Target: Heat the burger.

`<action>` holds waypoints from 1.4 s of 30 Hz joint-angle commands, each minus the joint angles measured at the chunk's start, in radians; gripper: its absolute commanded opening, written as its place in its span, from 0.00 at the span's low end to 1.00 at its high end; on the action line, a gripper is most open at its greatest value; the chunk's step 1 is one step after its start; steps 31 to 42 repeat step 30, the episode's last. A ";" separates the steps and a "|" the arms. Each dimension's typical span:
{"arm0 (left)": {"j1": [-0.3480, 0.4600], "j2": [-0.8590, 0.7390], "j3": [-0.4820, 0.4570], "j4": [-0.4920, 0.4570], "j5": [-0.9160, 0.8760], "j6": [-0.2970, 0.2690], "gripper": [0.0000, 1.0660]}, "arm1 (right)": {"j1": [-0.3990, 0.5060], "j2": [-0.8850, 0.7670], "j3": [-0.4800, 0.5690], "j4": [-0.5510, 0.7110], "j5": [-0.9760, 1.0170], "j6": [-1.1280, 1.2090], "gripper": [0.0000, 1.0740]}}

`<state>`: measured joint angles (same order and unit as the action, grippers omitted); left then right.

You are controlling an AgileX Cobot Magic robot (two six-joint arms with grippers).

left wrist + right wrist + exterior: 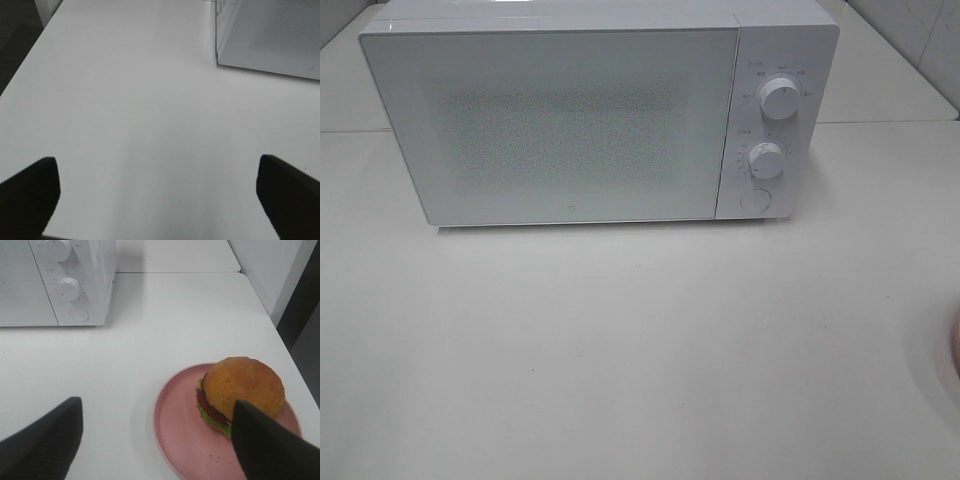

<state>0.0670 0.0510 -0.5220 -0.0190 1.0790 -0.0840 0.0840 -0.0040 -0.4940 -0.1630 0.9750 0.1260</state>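
A white box-shaped microwave oven stands at the back of the pale, smooth desk, its speckled door shut and flush with the front. On its right-hand panel sit an upper round white dial, a lower round white dial and a flat round button beneath them. In the high view, the whole stretch of desk in front of the oven lies bare, with wide room to both sides. At the far right edge of that view only a thin pinkish sliver shows, too small to make out.

The right wrist view shows the tall round burger with its glossy golden-brown bun, a red tomato layer, yellow cheese and green lettuce peeking out below. It sits on the pink round plate, toward the plate's side nearer the desk's right edge. The plate rests near that edge of the desk, well apart from the oven's control panel.

The right pincer hangs above the plate with its dark fingers spread wide, one overlapping the burger's edge in the picture, holding nothing. The left pincer hovers over bare desk near the oven's lower front corner, fingers likewise wide apart and empty.
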 commanded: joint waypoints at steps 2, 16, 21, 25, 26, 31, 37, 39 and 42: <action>0.003 -0.077 0.006 0.002 -0.013 -0.001 0.95 | -0.006 -0.035 0.001 -0.001 -0.011 0.002 0.69; 0.003 -0.075 0.006 0.002 -0.013 -0.001 0.95 | -0.006 -0.030 0.001 -0.001 -0.011 0.002 0.69; 0.003 -0.070 0.006 0.002 -0.013 -0.001 0.95 | -0.006 -0.030 0.001 -0.001 -0.011 0.002 0.69; 0.003 -0.070 0.006 0.002 -0.013 -0.001 0.95 | -0.006 -0.030 0.001 -0.001 -0.011 0.002 0.69; 0.003 -0.070 0.006 0.002 -0.013 -0.001 0.95 | -0.006 -0.030 0.001 -0.001 -0.011 0.002 0.69; 0.003 -0.070 0.006 0.002 -0.013 -0.001 0.95 | -0.006 -0.030 0.001 -0.001 -0.011 0.002 0.69; 0.003 -0.070 0.006 0.002 -0.013 -0.001 0.95 | -0.006 -0.030 0.001 -0.001 -0.011 0.002 0.69; 0.003 -0.070 0.006 0.002 -0.013 -0.001 0.95 | -0.006 -0.030 0.001 -0.001 -0.011 0.002 0.69; 0.003 -0.070 0.006 0.002 -0.013 -0.001 0.95 | -0.006 -0.030 0.001 -0.001 -0.011 0.002 0.69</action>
